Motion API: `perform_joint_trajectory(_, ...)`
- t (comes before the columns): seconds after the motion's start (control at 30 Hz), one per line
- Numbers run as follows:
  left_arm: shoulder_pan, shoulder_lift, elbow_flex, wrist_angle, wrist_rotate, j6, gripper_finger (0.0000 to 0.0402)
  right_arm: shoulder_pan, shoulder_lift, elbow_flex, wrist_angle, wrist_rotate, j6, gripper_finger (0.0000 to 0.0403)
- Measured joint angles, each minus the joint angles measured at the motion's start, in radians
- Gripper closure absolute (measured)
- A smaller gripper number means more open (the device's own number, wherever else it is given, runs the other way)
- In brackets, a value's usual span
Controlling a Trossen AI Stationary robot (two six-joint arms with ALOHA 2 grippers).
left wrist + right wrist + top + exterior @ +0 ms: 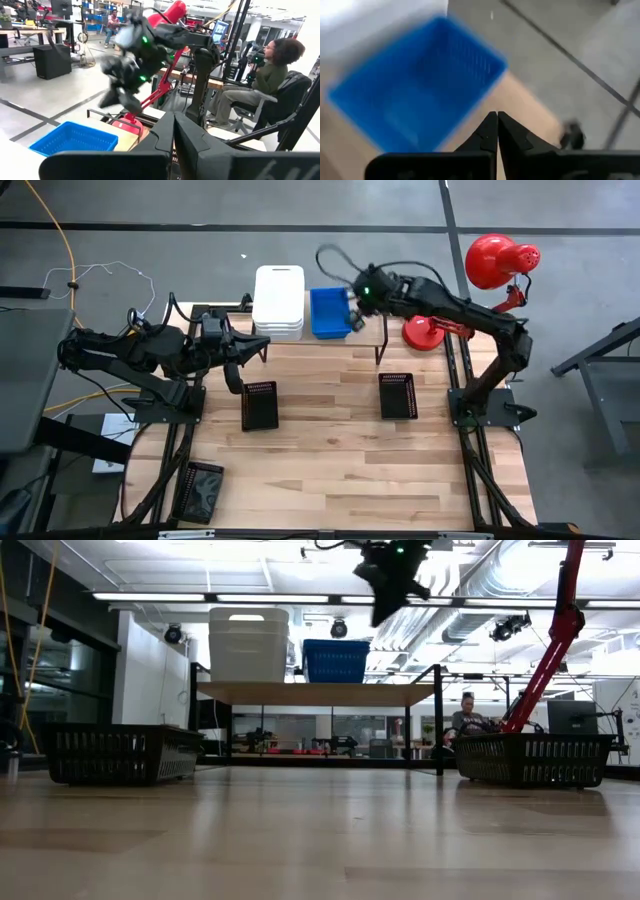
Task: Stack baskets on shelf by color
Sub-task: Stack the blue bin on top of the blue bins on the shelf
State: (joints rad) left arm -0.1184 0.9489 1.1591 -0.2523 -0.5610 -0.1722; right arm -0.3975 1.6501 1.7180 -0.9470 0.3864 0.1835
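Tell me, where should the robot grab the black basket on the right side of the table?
Probably from straight above, pinching one long wall of the black basket. It sits upright with its open top up, so its thin rim is free. The right gripper, now above the blue basket, is nearest.

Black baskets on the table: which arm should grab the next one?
Probably left. Its end effector, shut and empty, hangs just behind the left black basket. The right end effector, also shut, is over the blue basket on the shelf.
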Motion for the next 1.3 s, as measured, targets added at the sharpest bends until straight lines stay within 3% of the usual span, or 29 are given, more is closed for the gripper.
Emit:
perform_joint_trajectory(0.07, 0.0, 0.0, 0.0, 0.0, 0.0, 0.0, 0.0401, 0.012, -0.03, -0.06, -0.072, 0.003, 0.022, 0.0403)
perform_joint_trajectory(0.17, 0.0, 0.0, 0.0, 0.002, 0.0, 0.0, 0.0401, 0.028, -0.105, -0.213, -0.029, -0.025, 0.074, 0.0403)
perform_joint_trajectory(0.3, 0.0, 0.0, 0.0, 0.002, 0.0, 0.005, 0.0401, 0.062, -0.207, -0.406, 0.158, -0.061, 0.188, 0.0403)
perform_joint_trajectory(0.43, 0.0, 0.0, 0.0, 0.002, 0.0, 0.04, 0.0401, 0.095, -0.255, -0.512, 0.348, -0.055, 0.29, 0.0403)
perform_joint_trajectory(0.87, 0.0, 0.0, 0.0, 0.003, 0.0, 0.072, 0.0401, 0.125, -0.133, -0.536, 0.46, -0.021, 0.404, 0.0403)
perform_joint_trajectory(1.3, 0.0, 0.0, 0.0, 0.005, 0.0, 0.127, 0.0401, 0.171, -0.132, -0.536, 0.582, -0.019, 0.413, 0.0403)
